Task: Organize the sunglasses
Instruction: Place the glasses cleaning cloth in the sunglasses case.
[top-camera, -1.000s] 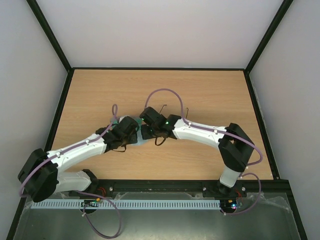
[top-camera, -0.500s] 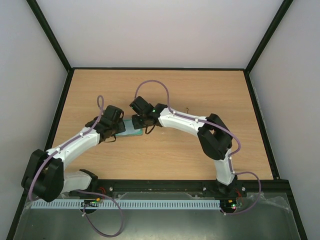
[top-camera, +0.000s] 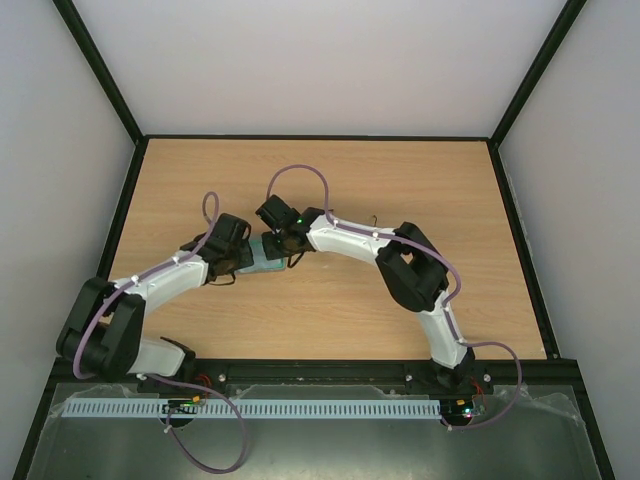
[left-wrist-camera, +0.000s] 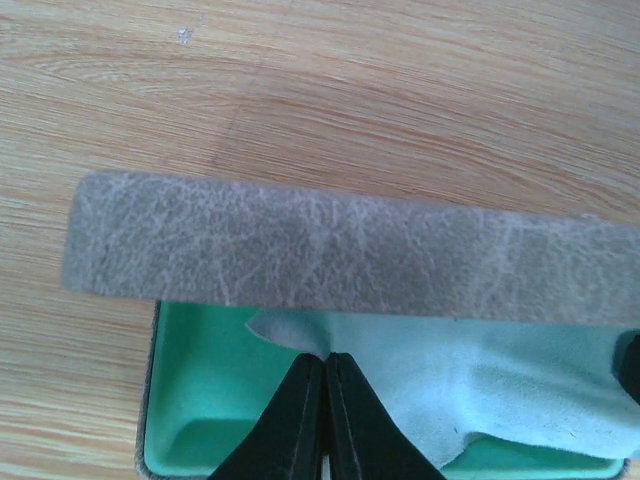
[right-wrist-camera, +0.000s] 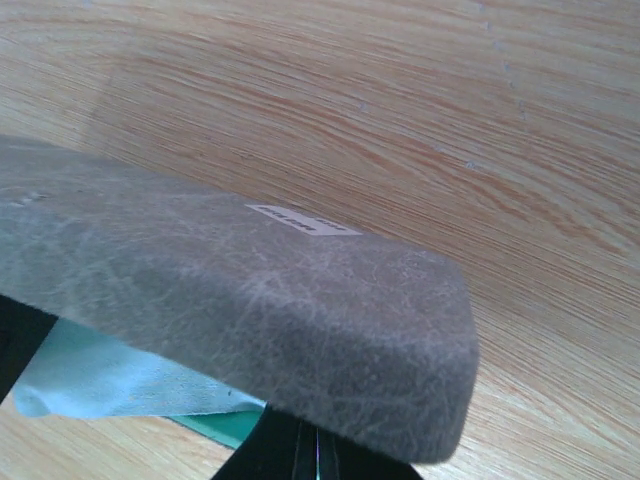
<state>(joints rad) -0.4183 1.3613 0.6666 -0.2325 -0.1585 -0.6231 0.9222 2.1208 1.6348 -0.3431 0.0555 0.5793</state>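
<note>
case (left-wrist-camera: 195, 390): grey, open on the mid bench (top-camera: 200, 180) between the two hands; lid (left-wrist-camera: 330, 245) part raised; green lining bare at the left
cloth (left-wrist-camera: 480, 385): light blue, soft, crumpled in the right part of the case
left hand (left-wrist-camera: 323, 368): fingers pressed together, tips at the cloth's edge; whether a fold is pinched I cannot tell
right hand (right-wrist-camera: 300, 450): fingers pressed together low beneath the lid; nothing seen in them
sunglasses (top-camera: 374, 217): not in the case; on the bench to its right, just beyond the right arm; only a thin dark sliver shows
handling: likely light; wire frame bends easily; lenses slippery and scratch-prone
hold: probably best at the bridge or a hinge corner, gently, off the lenses
</note>
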